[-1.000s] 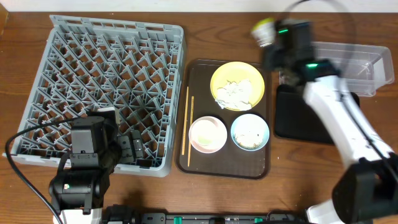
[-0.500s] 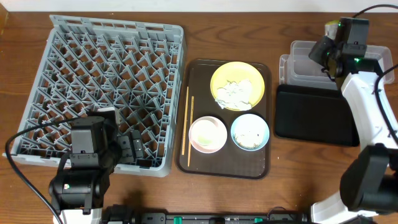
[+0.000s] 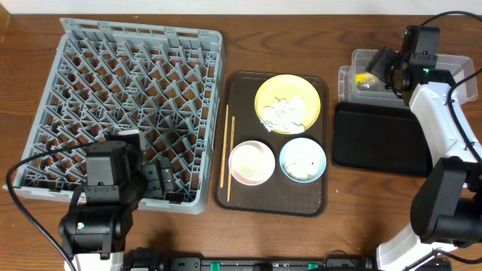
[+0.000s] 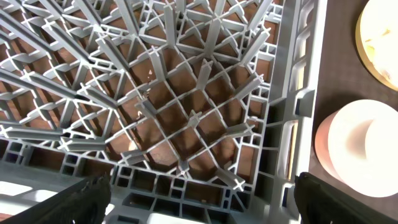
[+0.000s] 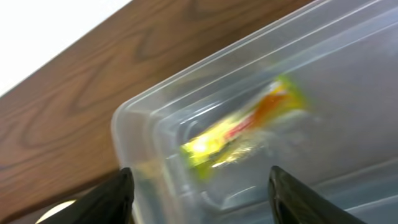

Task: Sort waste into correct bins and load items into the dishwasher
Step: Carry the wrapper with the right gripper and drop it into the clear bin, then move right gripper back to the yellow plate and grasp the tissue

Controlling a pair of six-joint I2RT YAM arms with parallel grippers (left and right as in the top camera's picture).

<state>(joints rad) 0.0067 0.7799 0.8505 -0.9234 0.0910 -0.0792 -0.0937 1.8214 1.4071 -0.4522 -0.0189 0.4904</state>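
Note:
The green-yellow wrapper (image 5: 242, 127) lies loose inside the clear plastic tub (image 3: 361, 59), seen in the overhead view as a yellow spot (image 3: 366, 77). My right gripper (image 5: 199, 202) hangs open just above the tub's left end with nothing between its fingers. A crumpled white napkin (image 3: 284, 113) rests on the yellow plate (image 3: 301, 89). The white bowl (image 3: 251, 162), the blue bowl (image 3: 303, 159) with crumbs and two chopsticks (image 3: 226, 150) lie on the brown tray (image 3: 237, 83). My left gripper (image 4: 202, 199) stands open over the grey dish rack's (image 3: 128, 105) front right corner.
The shallow black tray (image 3: 376, 139) lies just in front of the clear tub at the right. The right arm (image 3: 437, 128) stretches along the table's right side over both bins. Bare wood shows between the brown tray and the bins.
The right arm swung from above the brown tray's far corner to the clear tub. Its jaws opened and the wrapper dropped into the tub. The left arm stayed still.

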